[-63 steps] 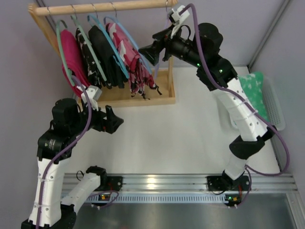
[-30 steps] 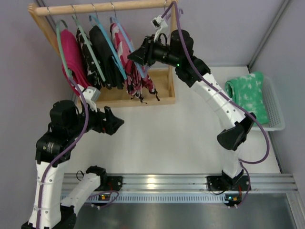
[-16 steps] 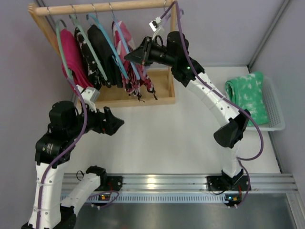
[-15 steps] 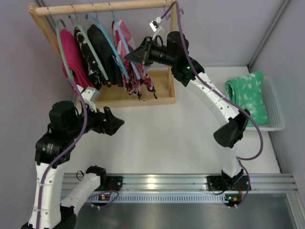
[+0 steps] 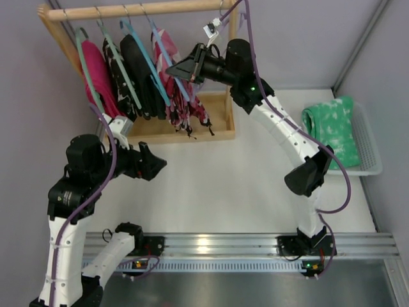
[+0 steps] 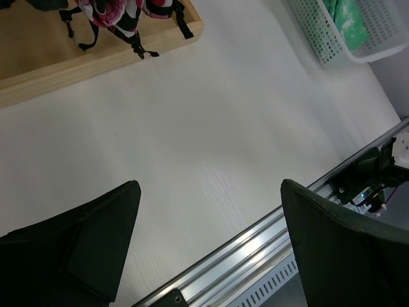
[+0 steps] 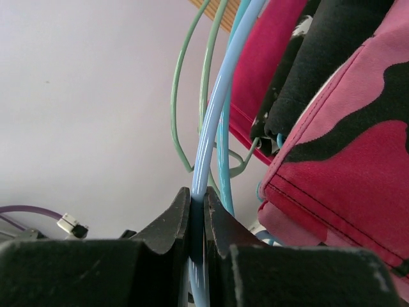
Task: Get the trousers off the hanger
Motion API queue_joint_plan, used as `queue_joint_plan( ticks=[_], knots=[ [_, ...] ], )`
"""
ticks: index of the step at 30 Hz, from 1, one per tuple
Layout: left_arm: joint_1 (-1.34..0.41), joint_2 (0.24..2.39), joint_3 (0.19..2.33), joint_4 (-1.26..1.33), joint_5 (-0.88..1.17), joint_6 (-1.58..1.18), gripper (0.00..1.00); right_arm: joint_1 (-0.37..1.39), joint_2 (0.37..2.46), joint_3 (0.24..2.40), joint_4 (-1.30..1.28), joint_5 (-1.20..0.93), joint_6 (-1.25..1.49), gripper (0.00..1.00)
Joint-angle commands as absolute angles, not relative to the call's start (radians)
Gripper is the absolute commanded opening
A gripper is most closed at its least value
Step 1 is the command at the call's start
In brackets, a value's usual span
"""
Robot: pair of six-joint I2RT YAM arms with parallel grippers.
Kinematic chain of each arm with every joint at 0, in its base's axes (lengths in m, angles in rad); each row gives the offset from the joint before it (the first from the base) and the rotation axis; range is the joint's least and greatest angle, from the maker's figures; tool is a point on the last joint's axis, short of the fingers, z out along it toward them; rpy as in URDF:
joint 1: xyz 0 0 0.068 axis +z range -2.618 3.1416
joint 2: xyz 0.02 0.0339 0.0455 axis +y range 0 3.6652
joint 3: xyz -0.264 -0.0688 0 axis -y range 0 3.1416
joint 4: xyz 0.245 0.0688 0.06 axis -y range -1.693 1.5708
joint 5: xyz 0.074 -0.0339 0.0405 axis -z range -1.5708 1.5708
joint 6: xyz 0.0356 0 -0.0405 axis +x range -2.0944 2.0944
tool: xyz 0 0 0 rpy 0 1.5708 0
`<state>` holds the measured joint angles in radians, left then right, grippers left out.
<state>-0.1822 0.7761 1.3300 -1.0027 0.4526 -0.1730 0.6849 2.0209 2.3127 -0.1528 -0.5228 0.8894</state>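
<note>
The trousers (image 5: 181,105), pink-red with white and black blotches and dangling black cords, hang rightmost on the rack from the light-blue hanger (image 5: 160,40). My right gripper (image 5: 172,69) reaches in from the right and is shut on that hanger's arm. In the right wrist view the jaws (image 7: 197,204) pinch the light-blue hanger (image 7: 217,109), with the trousers (image 7: 345,166) just to the right. My left gripper (image 5: 153,164) hovers open over the table in front of the rack. The left wrist view shows its gripper (image 6: 209,185) spread wide over bare tabletop, the trousers' lower end (image 6: 118,9) at the top edge.
A wooden rack (image 5: 192,132) with a top rod (image 5: 140,9) also carries a magenta garment (image 5: 96,70) and a black garment (image 5: 142,67) on other hangers. A white basket (image 5: 365,144) at the right holds a green cloth (image 5: 329,125). A metal rail (image 5: 211,243) runs along the near edge.
My right gripper moved left to the light-blue hanger and shut on its arm, nudging hanger and trousers slightly left. The left arm has not moved.
</note>
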Motion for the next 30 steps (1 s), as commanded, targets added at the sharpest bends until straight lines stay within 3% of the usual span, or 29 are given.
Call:
queue_joint_plan(
  ticks=[1,12,20,23,26,30],
  knots=[
    [-0.173,0.790,1.339,-0.965,0.468,-0.190,0.97,0.657,1.991,2.411,0.086,-0.508,0.908,0.00],
    [-0.173,0.830,1.376,-0.945,0.485,-0.215,0.97,0.606,1.979,2.441,0.147,-0.515,0.956,0.00],
    [-0.173,0.877,1.512,-0.666,0.546,-0.380,0.95,0.598,1.948,2.333,0.164,-0.554,0.951,0.00],
    [-0.173,0.940,1.595,-0.627,0.488,-0.437,0.94,0.604,1.927,2.264,0.167,-0.554,0.936,0.06],
    [-0.173,1.002,1.661,-0.557,0.462,-0.527,0.93,0.612,1.916,2.235,0.149,-0.548,0.907,0.00],
    [-0.175,1.072,1.687,-0.431,0.405,-0.699,0.88,0.627,1.911,2.221,0.121,-0.532,0.874,0.00]
  ],
)
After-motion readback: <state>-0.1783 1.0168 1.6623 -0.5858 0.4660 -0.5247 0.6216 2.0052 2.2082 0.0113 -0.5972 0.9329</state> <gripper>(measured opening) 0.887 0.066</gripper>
